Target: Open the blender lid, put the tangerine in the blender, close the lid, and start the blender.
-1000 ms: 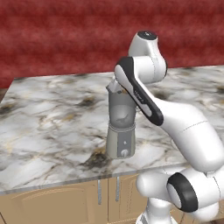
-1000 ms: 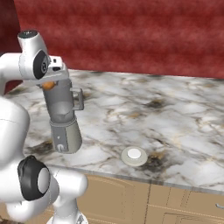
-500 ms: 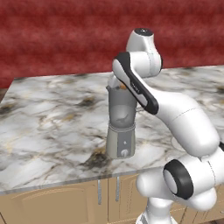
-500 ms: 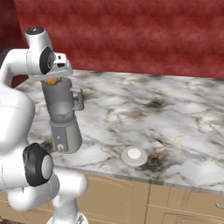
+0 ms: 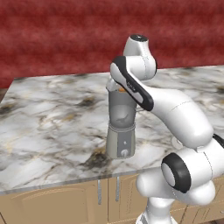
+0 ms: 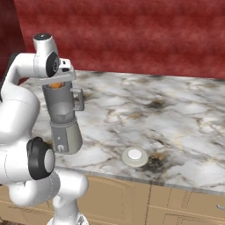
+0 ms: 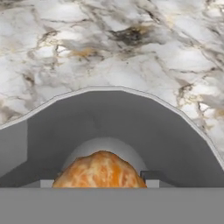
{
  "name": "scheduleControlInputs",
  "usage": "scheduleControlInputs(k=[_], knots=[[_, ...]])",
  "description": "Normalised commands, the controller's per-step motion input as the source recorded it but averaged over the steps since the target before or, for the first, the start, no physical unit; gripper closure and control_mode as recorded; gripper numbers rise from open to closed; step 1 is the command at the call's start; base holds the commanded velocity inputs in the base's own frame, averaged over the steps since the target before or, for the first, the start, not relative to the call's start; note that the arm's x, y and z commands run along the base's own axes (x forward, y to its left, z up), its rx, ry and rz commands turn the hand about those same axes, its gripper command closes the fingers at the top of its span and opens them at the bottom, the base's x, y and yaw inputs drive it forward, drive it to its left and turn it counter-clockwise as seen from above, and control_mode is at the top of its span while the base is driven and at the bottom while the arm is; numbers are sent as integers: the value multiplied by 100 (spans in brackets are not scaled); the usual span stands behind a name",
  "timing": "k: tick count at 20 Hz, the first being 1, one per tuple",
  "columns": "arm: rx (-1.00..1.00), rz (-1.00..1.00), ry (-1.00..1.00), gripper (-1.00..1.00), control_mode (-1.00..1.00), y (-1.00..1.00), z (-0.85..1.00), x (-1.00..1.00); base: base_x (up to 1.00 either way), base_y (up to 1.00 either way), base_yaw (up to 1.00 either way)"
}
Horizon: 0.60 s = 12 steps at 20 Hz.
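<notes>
The blender (image 5: 121,127) stands near the counter's front edge with its jar open at the top. My gripper (image 6: 55,84) hangs right over the jar's mouth, shut on the tangerine (image 6: 55,85), a small orange fruit (image 5: 121,89) at rim level. In the hand view the tangerine (image 7: 100,170) sits between the fingertips, with the grey inside of the blender (image 7: 131,127) straight below it. The blender lid (image 6: 134,156) lies flat on the counter to the right of the blender, white cap up.
The marble counter (image 6: 176,114) runs wide behind and to the right of the blender, backed by a red wall (image 6: 145,35). Wooden cabinet fronts (image 6: 132,197) lie below the front edge. My own arm (image 5: 170,109) curves close past the jar's right side.
My hand has shifted slightly across the jar's mouth and sunk a little, carrying the tangerine. The elbow has swung inward. Blender and lid have stayed put.
</notes>
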Motion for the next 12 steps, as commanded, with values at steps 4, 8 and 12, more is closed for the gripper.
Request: scheduleControlInputs(k=[4, 8, 12], knots=[[0, 0, 3, 100, -100, 0, -49, 3, 0, 0, 0], [0, 0, 2, 100, -100, 0, -48, 0, 0, 0, 0], [0, 0, 0, -100, -100, -1, -49, -1, 0, 0, 0]])
